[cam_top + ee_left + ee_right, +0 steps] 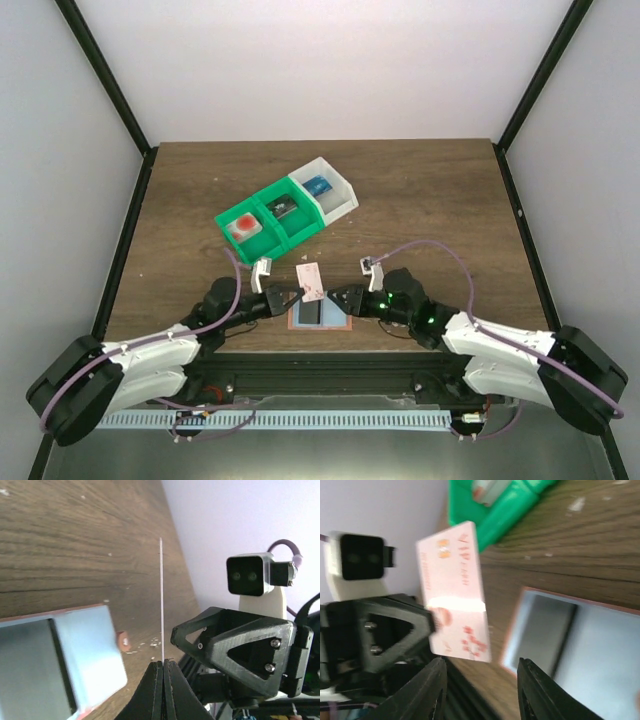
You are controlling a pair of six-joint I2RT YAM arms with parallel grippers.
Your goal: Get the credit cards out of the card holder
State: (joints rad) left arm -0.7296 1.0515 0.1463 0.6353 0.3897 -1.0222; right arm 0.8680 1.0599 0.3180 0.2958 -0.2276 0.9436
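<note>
The card holder (pixel 346 322) lies open and flat on the table's near edge, between my two grippers. A grey card (pixel 309 312) and a pale blue card (pixel 334 312) show inside it. My left gripper (pixel 292 296) is shut on the left edge of a whitish credit card with red print (pixel 311 282), held upright above the holder's left side. The left wrist view shows that card edge-on (pixel 161 600) between the shut jaws (pixel 162 664). My right gripper (pixel 480 682) stands open just short of the card (pixel 455 590), touching nothing.
A green-and-white three-compartment bin (pixel 285 212) sits behind the holder, with a red, a black and a blue block in it. A black frame rail runs along the table's near edge. Grey walls stand on the left and right.
</note>
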